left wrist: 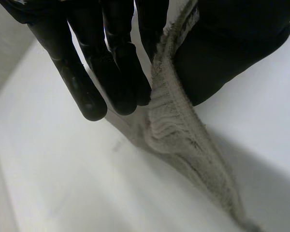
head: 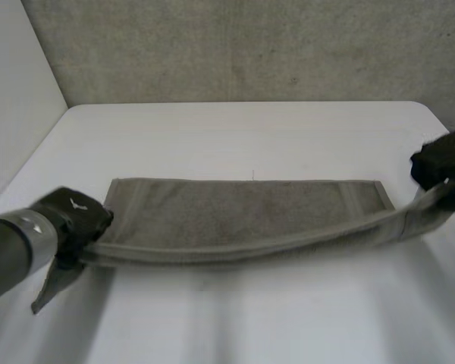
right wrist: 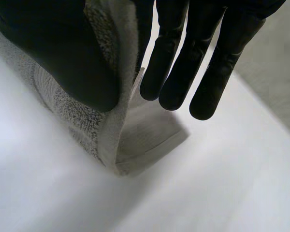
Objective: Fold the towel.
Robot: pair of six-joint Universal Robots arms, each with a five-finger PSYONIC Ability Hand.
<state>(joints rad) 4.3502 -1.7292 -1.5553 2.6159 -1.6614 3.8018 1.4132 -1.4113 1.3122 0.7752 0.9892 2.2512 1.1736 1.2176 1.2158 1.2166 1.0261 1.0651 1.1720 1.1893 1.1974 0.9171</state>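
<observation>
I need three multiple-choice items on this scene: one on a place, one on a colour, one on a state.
1. The left robot hand holds the towel at: A its left end; B its middle; C its right end.
2. The towel is: A red; B grey; C blue.
3. The right robot hand is: A open; B shut on the towel; C flat on the table.
Key: 1 A, the head view shows it at that end. 2 B, the cloth is plainly grey. 3 B, its wrist view shows it pinching the towel's edge.
</observation>
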